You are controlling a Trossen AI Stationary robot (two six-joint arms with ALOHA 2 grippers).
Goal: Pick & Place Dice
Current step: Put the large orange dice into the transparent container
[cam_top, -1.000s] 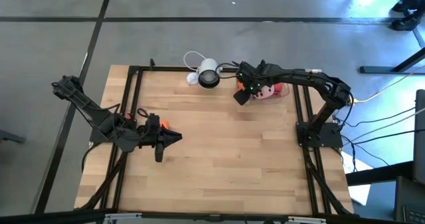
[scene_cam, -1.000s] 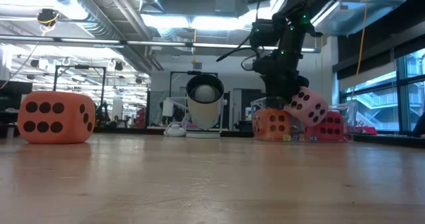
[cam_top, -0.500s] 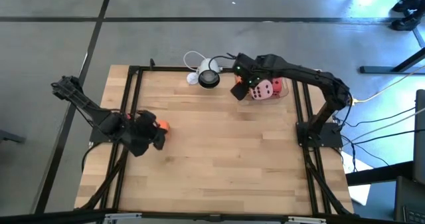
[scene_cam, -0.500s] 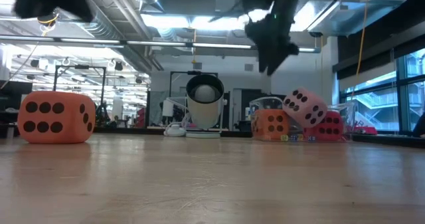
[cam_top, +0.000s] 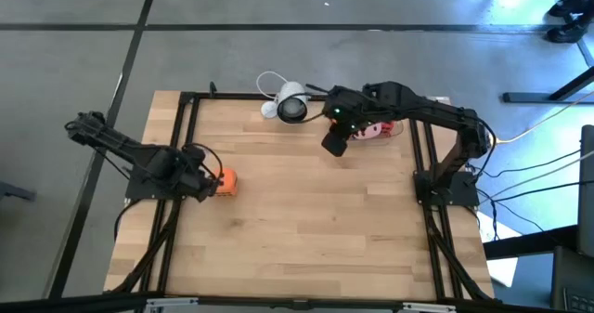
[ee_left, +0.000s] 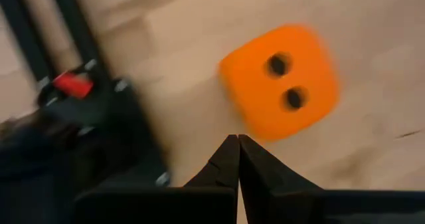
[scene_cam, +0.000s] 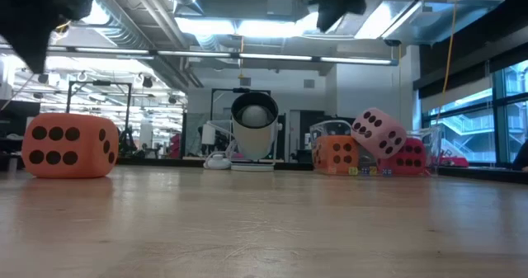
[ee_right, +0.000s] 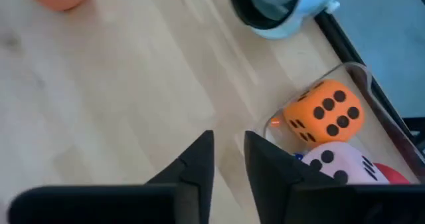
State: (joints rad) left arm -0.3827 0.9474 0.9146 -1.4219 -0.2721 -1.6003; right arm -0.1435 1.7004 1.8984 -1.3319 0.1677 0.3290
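1. Up top, looking straight down: the left gripper [cam_top: 206, 185] sits at the table's [cam_top: 306, 229] left edge with the loose orange die [cam_top: 226, 181] just beside its tip, on the side toward the middle. That arm is way nearer this die. The right gripper [cam_top: 334, 142] hangs near the back, next to the pink die [cam_top: 371, 130] and the white camera [cam_top: 291, 104]. A second ago the left one pointed past the die; it's pulled back since, and the right one has lifted off the pile.
2. Table-level: the orange die rests flat far left, and the other dice [scene_cam: 371, 150] are piled at the back right, pink one tilted on top.
3. Left wrist: fingers pressed together, holding nothing, the die straight ahead, not touching.
4. Right wrist: fingers a narrow gap apart, empty, above a clear tray [ee_right: 362, 84] holding the pile.
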